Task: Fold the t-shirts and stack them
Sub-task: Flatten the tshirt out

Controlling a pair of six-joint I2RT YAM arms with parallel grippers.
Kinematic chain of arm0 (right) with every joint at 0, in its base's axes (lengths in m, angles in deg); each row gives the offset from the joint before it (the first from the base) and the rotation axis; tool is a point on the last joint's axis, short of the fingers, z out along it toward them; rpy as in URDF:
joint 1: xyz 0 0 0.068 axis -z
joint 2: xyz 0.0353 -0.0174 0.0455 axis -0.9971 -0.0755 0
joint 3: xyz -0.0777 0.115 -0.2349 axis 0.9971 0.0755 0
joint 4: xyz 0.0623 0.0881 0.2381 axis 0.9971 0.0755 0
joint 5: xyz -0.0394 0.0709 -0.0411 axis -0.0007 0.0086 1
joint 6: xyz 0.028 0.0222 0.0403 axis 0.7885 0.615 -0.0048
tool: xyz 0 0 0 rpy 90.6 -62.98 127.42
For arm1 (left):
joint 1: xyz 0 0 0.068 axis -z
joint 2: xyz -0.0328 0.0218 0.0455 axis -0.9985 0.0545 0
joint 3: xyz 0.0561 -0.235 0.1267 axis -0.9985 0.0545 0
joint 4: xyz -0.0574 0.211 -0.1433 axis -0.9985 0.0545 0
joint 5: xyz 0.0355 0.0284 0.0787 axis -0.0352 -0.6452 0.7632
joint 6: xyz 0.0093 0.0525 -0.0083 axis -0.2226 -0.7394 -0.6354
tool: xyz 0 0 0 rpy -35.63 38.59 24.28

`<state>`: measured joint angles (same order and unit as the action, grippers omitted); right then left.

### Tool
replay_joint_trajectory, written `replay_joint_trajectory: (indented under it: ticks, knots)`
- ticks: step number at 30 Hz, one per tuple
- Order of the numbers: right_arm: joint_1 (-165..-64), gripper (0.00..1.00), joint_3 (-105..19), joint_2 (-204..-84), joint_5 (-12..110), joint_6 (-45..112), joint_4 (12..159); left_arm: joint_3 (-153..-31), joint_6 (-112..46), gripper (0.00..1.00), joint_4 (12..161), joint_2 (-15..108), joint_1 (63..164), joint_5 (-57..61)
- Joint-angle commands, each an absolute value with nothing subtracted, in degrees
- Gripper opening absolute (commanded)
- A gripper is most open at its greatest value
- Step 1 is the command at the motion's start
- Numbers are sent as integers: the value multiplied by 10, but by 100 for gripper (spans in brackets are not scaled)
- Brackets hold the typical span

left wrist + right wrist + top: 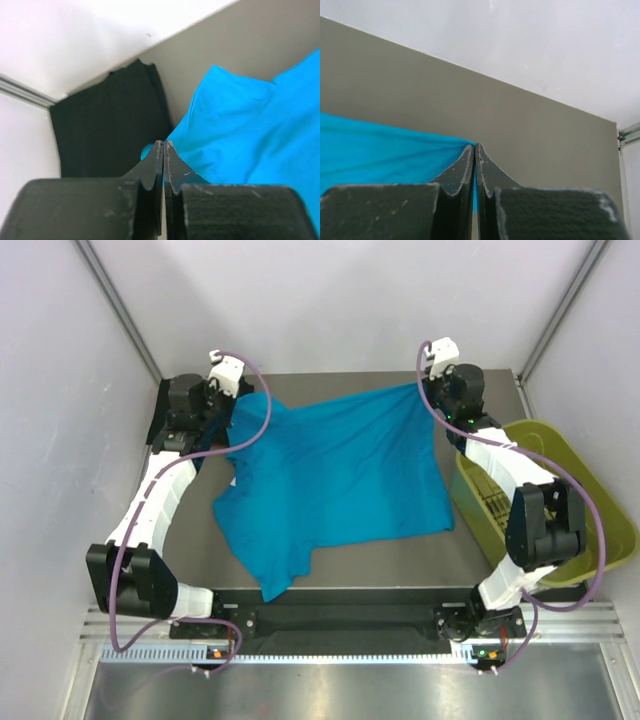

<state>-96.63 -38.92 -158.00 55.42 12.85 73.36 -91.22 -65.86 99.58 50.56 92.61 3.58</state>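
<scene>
The teal-blue t-shirt (340,475) lies spread over the middle of the table, its far edge pulled taut between my two grippers. My left gripper (240,410) is at the far left corner of the cloth. In the left wrist view it (163,142) is shut, with a sliver of the teal t-shirt (250,135) between the fingers. At the far right corner my right gripper (428,395) is also shut (474,146), pinching the teal hem (380,150). A folded black t-shirt (105,125) lies in the far left corner, just beyond the left gripper. No red t-shirt shows.
A yellow-green plastic bin (560,455) stands at the table's right edge, beside the right arm. White walls close in the far side and both flanks. A teal sleeve hangs toward the near edge (280,580).
</scene>
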Motion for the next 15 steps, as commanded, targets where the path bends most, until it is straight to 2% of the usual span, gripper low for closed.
replay_joint_trajectory:
  ticks: [1, 6, 15]
  knots:
    - [-962, 0, -400, -1528, 548, 142, 707, -930, -665, 0, 951, 472, 925, 56]
    - [-963, 0, -409, -1540, 535, 140, 715, -939, -667, 0, 953, 478, 926, 4]
    - [-962, 0, -413, -1560, 544, 128, 722, -923, -685, 0, 1008, 462, 926, 84]
